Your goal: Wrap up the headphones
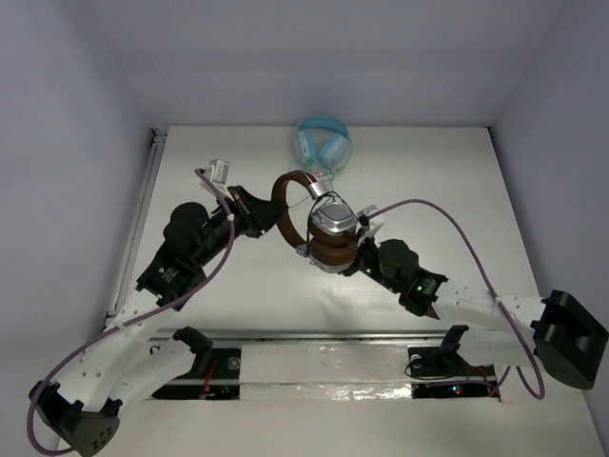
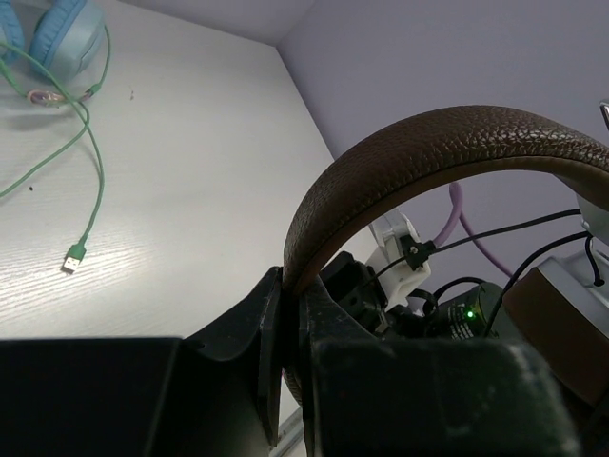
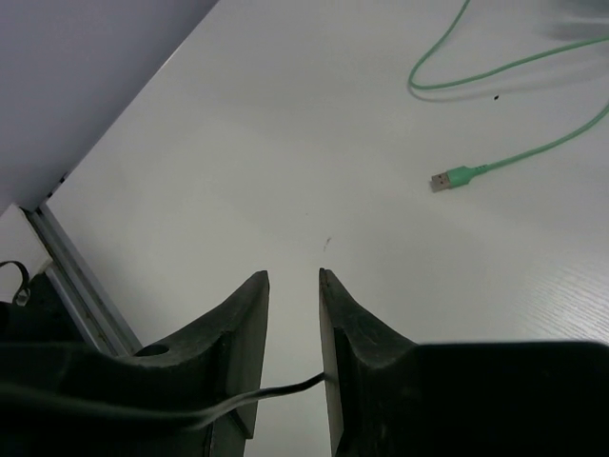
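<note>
My left gripper (image 2: 293,286) clamps the headphones' (image 1: 328,233) stiff headband (image 2: 428,143). The right gripper (image 3: 293,286) sits beside the earcups (image 1: 331,221), jaws slightly apart. The limp cable (image 3: 285,388) crosses between them; probably slippery, so I'd pinch there.

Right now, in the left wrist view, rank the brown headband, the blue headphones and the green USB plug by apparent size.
1. brown headband: largest, but nearest the camera, which inflates it.
2. light blue headphones, cut off by the frame edge.
3. green USB plug, smallest.
</note>
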Action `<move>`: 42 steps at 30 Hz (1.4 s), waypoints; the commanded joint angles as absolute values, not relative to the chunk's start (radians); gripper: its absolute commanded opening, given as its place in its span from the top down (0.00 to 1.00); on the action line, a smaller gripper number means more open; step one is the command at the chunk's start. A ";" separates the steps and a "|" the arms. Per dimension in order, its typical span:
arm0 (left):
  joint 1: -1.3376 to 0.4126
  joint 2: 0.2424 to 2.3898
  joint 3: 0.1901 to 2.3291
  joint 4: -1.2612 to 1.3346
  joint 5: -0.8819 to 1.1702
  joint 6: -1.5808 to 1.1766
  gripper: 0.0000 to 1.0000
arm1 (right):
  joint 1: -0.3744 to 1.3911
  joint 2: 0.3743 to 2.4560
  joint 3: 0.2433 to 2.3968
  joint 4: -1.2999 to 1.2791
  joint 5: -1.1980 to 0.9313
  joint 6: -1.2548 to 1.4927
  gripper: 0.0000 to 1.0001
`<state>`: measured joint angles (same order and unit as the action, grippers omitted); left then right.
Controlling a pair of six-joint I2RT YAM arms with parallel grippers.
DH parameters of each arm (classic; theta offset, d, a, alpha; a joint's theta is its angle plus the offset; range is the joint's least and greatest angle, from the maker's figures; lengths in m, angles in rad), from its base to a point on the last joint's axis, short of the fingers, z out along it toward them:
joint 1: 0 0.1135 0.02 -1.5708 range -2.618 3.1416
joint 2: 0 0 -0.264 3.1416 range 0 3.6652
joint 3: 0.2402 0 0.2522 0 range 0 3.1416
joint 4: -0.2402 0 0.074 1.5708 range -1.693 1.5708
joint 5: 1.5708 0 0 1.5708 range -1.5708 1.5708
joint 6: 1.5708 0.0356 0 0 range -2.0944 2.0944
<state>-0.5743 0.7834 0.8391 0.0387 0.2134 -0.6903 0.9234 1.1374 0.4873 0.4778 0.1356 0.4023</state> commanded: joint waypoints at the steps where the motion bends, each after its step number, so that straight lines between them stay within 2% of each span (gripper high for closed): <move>1: -0.562 0.770 0.900 0.150 0.183 -0.742 1.00 | 0.919 1.100 0.474 0.561 0.159 0.423 0.66; 5: -0.561 0.775 0.904 0.170 0.114 -0.784 1.00 | 0.919 1.115 0.457 0.540 0.176 0.489 0.66; 9: -0.561 0.796 0.894 0.218 0.077 -0.827 1.00 | 0.919 1.144 0.445 0.549 0.130 0.550 0.74; 10: -0.561 0.801 0.885 0.231 0.075 -0.834 1.00 | 0.919 1.149 0.445 0.548 0.117 0.560 0.92; 11: -0.561 0.804 0.879 0.251 0.060 -0.842 1.00 | 0.919 1.152 0.449 0.540 0.111 0.564 0.98; 12: -0.561 0.805 0.873 0.258 0.046 -0.854 1.00 | 0.919 1.161 0.456 0.517 0.106 0.574 1.00; 23: -0.561 0.831 0.764 0.324 -0.320 -0.902 1.00 | 0.982 1.204 0.462 0.463 0.106 0.641 1.00; 32: -0.561 0.859 0.707 0.281 -0.624 -0.815 1.00 | 1.193 1.304 0.607 0.373 0.239 0.658 1.00; 42: -0.615 0.841 0.626 0.187 -0.778 -0.761 1.00 | 1.246 1.273 0.709 0.285 0.239 0.660 1.00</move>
<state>-0.5930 0.8688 0.6418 0.1371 -0.6662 -0.7559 1.2263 1.3014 0.6727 0.3161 0.2295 0.6525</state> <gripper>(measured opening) 0.043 0.021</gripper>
